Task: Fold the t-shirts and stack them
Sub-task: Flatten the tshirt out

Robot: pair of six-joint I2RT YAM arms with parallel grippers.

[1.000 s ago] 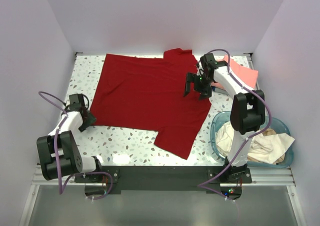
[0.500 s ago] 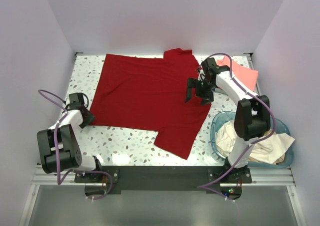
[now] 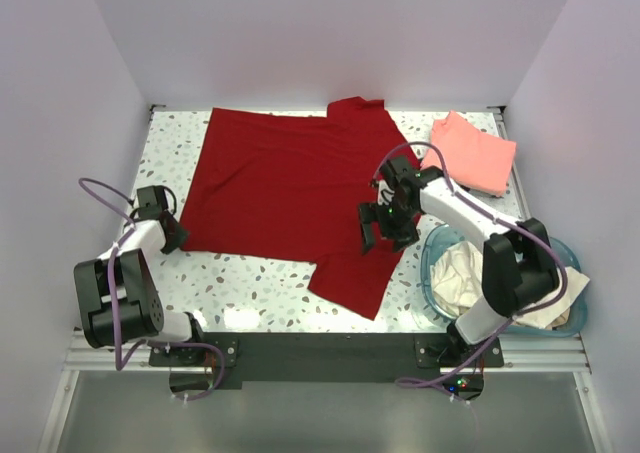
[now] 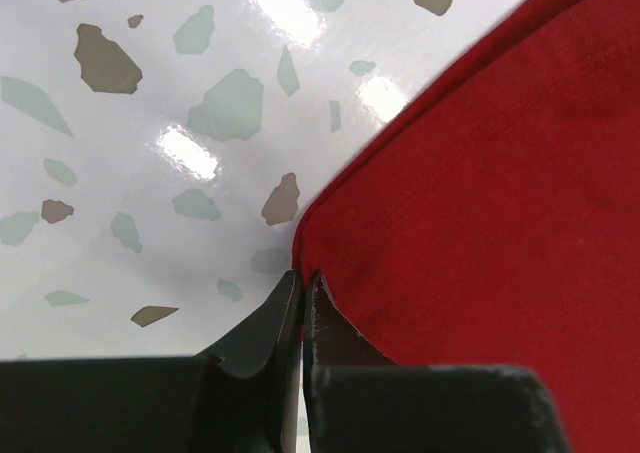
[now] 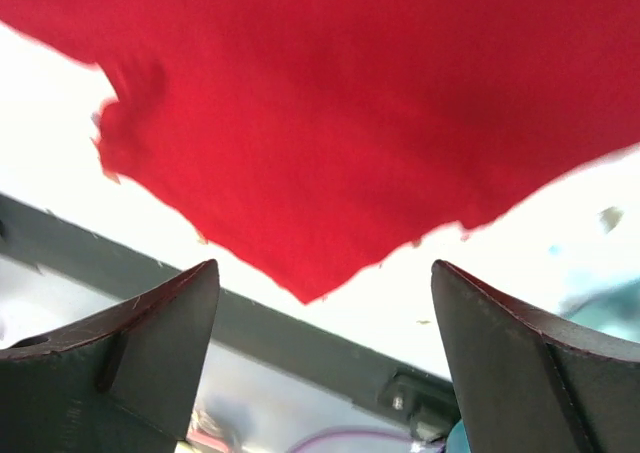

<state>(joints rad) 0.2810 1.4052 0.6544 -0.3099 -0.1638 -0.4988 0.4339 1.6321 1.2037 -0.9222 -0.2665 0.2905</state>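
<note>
1. Red cotton covers the middle of the table in the overhead view. The dark red t-shirt [image 3: 285, 188] lies spread flat on the table [image 3: 250, 283], not yet folded. A salmon-pink t-shirt [image 3: 472, 153] sits folded at the far right corner, and cream-white t-shirts [image 3: 462, 278] are heaped in the teal basket [image 3: 430, 263]. The left gripper [image 3: 172, 231] is at the red shirt's near left corner, and the right gripper [image 3: 380, 228] hangs over the near sleeve.
2. Left wrist view: the fingers [image 4: 270, 328] are pressed together, pinching the hem corner of the red cloth just above the speckled tabletop.
3. Right wrist view: the jaws stand wide apart with nothing between them, and the sleeve's pointed edge lies below.
4. The step in hand looks like setting up the first fold of the red shirt. The right gripper probably needs to drop and close on the cloth near the sleeve, matching the left's hold. Both arms could then carry the near edge over together, since a one-sided lift would likely skew the fold.
</note>
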